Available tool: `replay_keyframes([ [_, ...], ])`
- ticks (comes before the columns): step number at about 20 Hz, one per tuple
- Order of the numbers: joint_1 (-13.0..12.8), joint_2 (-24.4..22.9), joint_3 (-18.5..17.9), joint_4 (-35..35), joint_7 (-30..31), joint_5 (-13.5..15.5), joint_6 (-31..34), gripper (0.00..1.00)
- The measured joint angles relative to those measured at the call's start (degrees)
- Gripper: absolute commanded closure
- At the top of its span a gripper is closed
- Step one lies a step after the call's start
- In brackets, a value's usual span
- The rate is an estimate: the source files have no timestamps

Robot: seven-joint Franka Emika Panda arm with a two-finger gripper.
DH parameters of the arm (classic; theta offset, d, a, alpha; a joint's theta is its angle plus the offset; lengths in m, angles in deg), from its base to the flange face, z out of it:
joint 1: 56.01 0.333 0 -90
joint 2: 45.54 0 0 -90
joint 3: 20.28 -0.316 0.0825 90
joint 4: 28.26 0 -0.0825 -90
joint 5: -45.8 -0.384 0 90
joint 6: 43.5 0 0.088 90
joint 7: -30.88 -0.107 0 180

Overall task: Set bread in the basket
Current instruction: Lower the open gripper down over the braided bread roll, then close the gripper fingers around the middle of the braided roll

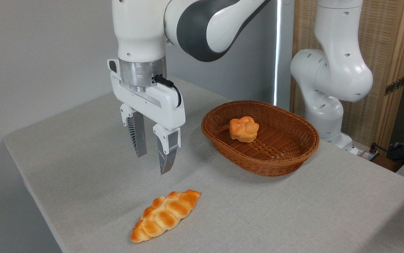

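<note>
Counter (293, 218): pale grey cloth surface, carrying the loaf and the basket.
Arm (205, 24): white with dark grey joint covers, reaching in from the upper right, its wrist pointing straight down over the counter's left half.
Basket (223, 137): oval brown wicker, shallow, thick braided rim, standing on the counter right of the pincer.
Pincer (152, 160): released, its two ribbed grey fingers (138, 137) spread apart with nothing between them, hanging clear above the counter.
Bread (165, 215): long braided golden-orange loaf lying flat on the counter near the front edge, below the fingertips and apart from them, outside the basket.
Bun (244, 129): small, round, knotted, orange, sitting inside the basket towards its left side.
</note>
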Motion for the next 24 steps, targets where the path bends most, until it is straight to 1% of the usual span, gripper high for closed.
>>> replay_keyframes([
  [3,-0.3,0.06,0.0,2.26,-1.74,-0.42,-3.12,0.0],
  [4,-0.25,0.07,0.0,3.03,-2.19,-1.52,-3.55,0.0],
  [6,-0.12,0.08,-0.12,4.33,-2.48,-4.93,-3.74,0.0],
  [8,-0.02,0.14,-0.24,5.14,-2.51,-6.71,-3.81,0.0],
  [14,0.14,1.85,-0.43,6.45,-2.57,-9.97,-8.09,0.0],
  [17,0.14,2.68,-0.48,6.54,-2.58,-12.23,-10.63,0.0],
  [24,0.64,4.38,-0.66,6.93,-2.59,-14.85,-14.89,0.0],
])
